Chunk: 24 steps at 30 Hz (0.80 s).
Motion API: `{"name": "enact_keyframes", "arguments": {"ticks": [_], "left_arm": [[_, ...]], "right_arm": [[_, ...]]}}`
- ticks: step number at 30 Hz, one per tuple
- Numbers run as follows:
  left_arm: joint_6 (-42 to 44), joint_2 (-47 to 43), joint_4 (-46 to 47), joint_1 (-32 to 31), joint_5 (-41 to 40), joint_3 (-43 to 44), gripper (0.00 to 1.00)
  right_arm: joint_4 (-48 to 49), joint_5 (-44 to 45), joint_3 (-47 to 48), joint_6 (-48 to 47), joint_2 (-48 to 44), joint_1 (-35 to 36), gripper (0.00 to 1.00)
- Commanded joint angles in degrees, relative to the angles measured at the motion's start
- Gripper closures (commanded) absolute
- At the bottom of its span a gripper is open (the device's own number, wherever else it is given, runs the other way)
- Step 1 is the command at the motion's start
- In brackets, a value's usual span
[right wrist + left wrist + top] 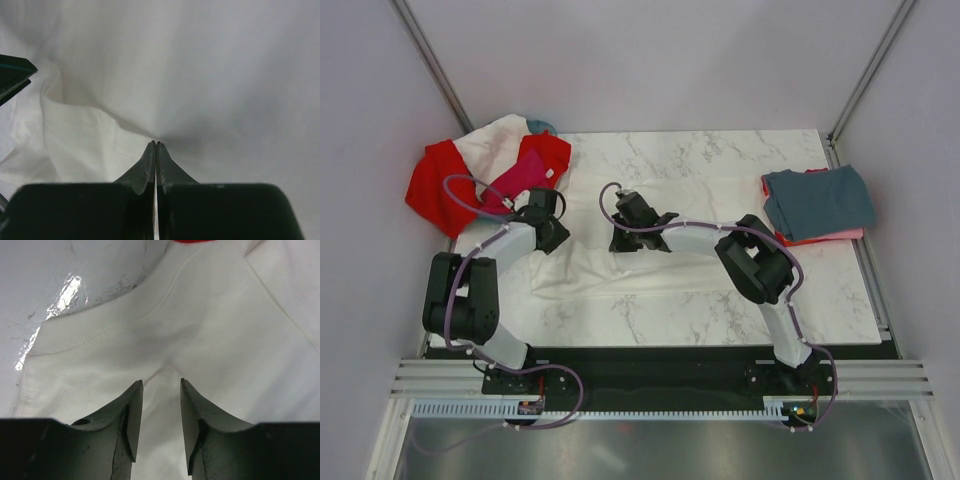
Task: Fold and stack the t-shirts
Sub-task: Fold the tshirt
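One white shirt (pixel 585 265) lies spread flat in the middle of the worktop (pixel 720 310), directly under both sets of fingers. It is smooth cotton knit with stitched hems, rumpled into shallow folds.

The right fingers (pixel 156 143) are closed tight, tips together. They nip the white cloth at the point where several soft creases converge. The left fingers (pixel 161 382), just to the left of them, stand narrowly apart astride a low ridge of the same shirt. A double-stitched hem curves across the cloth just beyond them.

Beyond and to the left of the left fingers is a loose heap of three shirts. It holds a red one (pixel 435 185), a second white one (pixel 495 140) and a magenta one (pixel 525 175), crumpled and partly off the worktop's corner. A bit of a teal shirt (pixel 542 127) peeks out behind the heap.

Well to the right of the right fingers sits a squared stack of folded shirts. A slate grey-blue one (pixel 820 200) lies on top of a red one and a coral pink one (pixel 825 238).

The worktop is glossy white marble with grey veins.
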Motion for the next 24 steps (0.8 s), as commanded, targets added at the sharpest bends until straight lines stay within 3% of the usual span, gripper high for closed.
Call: {"name": "enact_keyframes", "arguments": {"ticks": [1, 15, 24], "left_arm": [[0.79, 2.04, 1.43, 0.05, 0.31, 1.25, 0.58], [-0.88, 4.24, 1.60, 0.14, 0.66, 2.57, 0.48], [-0.62, 5.12, 2.13, 0.14, 0.84, 3.53, 0.50]], "right_arm": [[2.27, 1.50, -0.57, 0.68, -2.96, 0.32, 1.00], [2.35, 1.68, -1.01, 0.67, -3.84, 0.32, 1.00], [2.53, 1.50, -1.10, 0.85, -3.57, 0.23, 1.00]]}}
